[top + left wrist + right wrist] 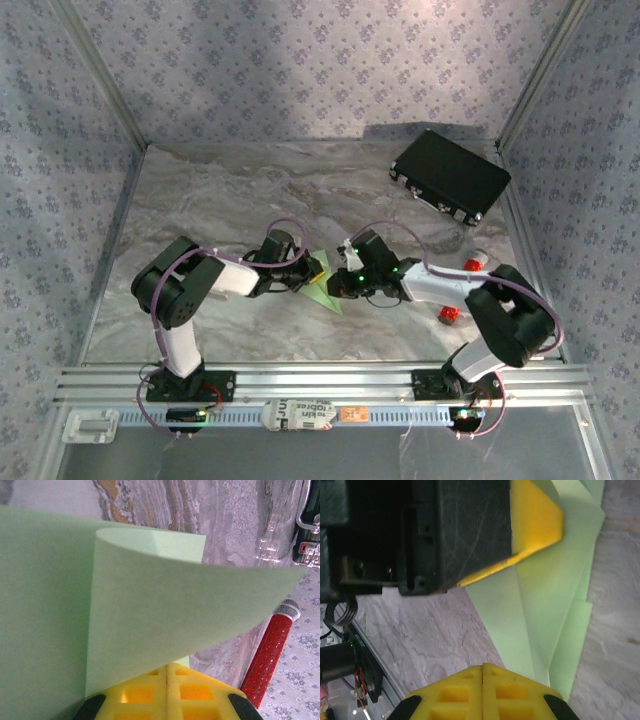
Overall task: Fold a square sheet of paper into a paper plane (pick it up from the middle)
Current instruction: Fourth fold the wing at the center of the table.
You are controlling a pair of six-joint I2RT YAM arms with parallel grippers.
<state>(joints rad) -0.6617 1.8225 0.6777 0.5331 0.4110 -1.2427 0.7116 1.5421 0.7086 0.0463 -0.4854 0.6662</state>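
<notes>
Grey marbled surface (250, 200), both arms meeting at its middle.

Pale green thin square sheet of paper (326, 293) lies there between the two grippers, part-folded into a pointed shape with creased layers. One flap stands up in a loose curl, the rest is flat on the surface.

- **Handling, as judged:** very light, limp and slick against the surface. It springs back unless the crease is pressed, and crumples or tears if pinched hard. Best taken at a free edge or the raised flap, while the flat part is pinned down.
- **Left gripper** (167, 682): yellow fingers closed. The tips are at the foot of the curled flap, over the paper's wide end. Cannot tell whether paper is nipped between them.
- **Right gripper** (483, 682): yellow fingers closed on nothing, beside the paper's long edge and near its narrow end.
</notes>
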